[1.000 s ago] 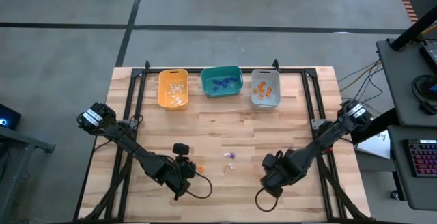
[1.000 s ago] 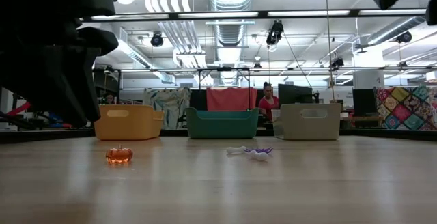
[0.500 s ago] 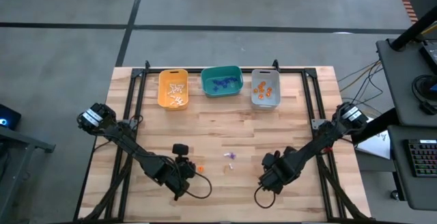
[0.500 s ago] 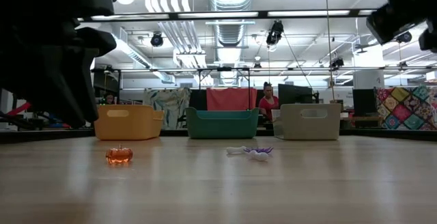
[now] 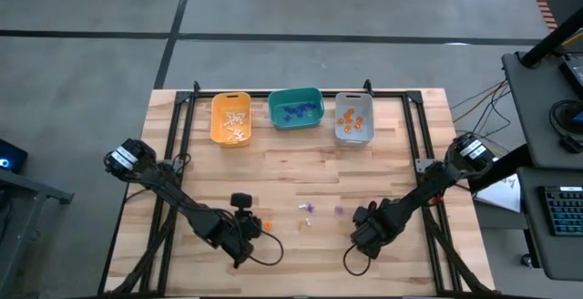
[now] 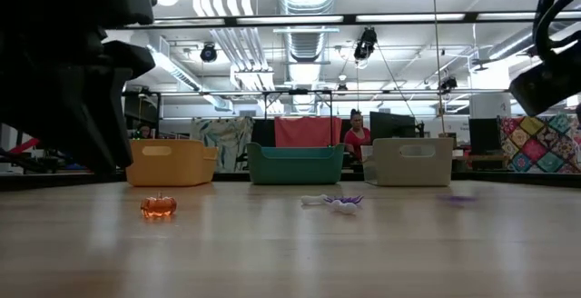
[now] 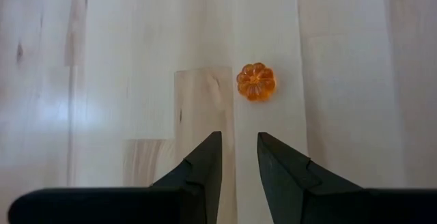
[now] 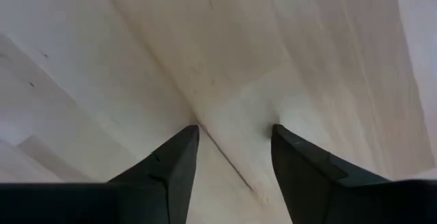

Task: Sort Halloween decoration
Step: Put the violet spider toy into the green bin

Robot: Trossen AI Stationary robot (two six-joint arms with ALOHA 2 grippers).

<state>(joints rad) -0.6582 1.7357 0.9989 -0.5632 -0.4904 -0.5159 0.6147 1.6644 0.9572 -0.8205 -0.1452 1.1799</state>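
Note:
The Halloween decoration left on the wood table is an orange pumpkin (image 5: 267, 223) (image 6: 158, 205), a white and a purple trinket lying together (image 5: 310, 208) (image 6: 331, 202), a second white trinket just in front of them, and one more purple trinket (image 5: 339, 211) (image 6: 458, 200). My left gripper (image 5: 255, 228) (image 7: 239, 138) hovers just left of the pumpkin (image 7: 256, 82), open by a narrow gap with nothing in it. My right gripper (image 5: 364, 219) (image 8: 235, 132) points down over bare wood right of the lone purple trinket. It is open and holds nothing.
Three bins stand in a row at the far edge: a yellow one (image 5: 230, 97) with white trinkets, a teal one (image 5: 295, 91) with blue ones, a grey one (image 5: 354, 96) with orange ones. Black frame rails (image 5: 414, 144) run along both table sides.
My right gripper has come down toward the table, shifting slightly toward the right edge. A purple trinket now lies on the wood just left of it, where none showed before. My left gripper, the pumpkin and the white and purple pair have stayed put.

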